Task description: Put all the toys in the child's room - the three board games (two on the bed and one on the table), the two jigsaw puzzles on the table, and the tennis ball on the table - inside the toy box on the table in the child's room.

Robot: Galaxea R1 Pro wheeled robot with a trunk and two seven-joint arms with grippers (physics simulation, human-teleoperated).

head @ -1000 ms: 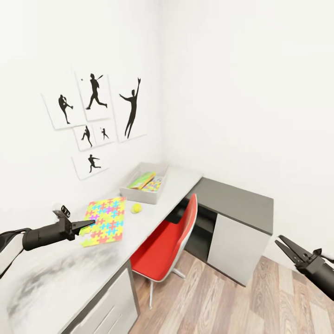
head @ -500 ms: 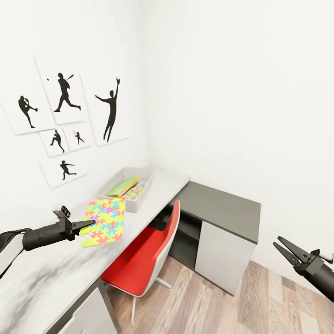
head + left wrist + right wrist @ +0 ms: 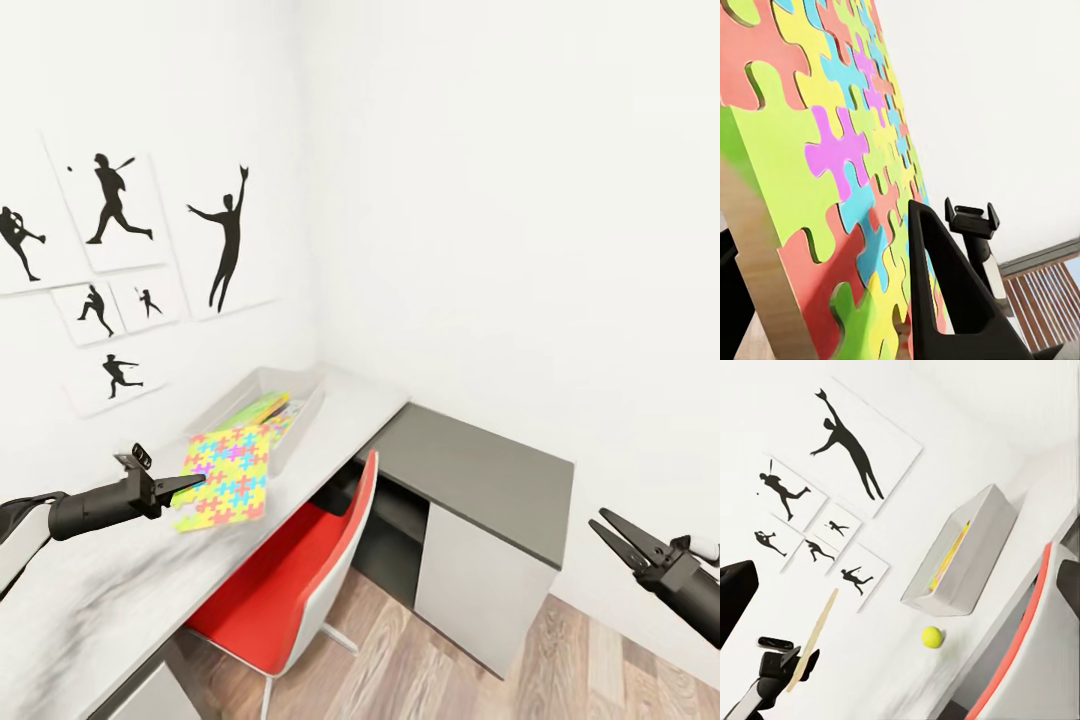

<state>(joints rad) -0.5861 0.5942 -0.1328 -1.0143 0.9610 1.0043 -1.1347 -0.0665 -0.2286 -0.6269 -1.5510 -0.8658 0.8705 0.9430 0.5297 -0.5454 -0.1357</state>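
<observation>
The long light grey table runs along the white wall to the room's corner, where it meets a lower dark grey section with a pale cabinet front; wood-plank floor shows below. Black baseball-player silhouette pictures hang above the desk. A red chair is tucked against the table's edge, between the robot and the corner. The toy box sits on the table near the corner with bright printed items inside, and in the right wrist view the tennis ball lies on the table just beside the box. The left gripper is clamped on the edge of a jigsaw puzzle, holding it above the table, short of the box. The right gripper hangs over the floor, fingers spread and holding nothing.
</observation>
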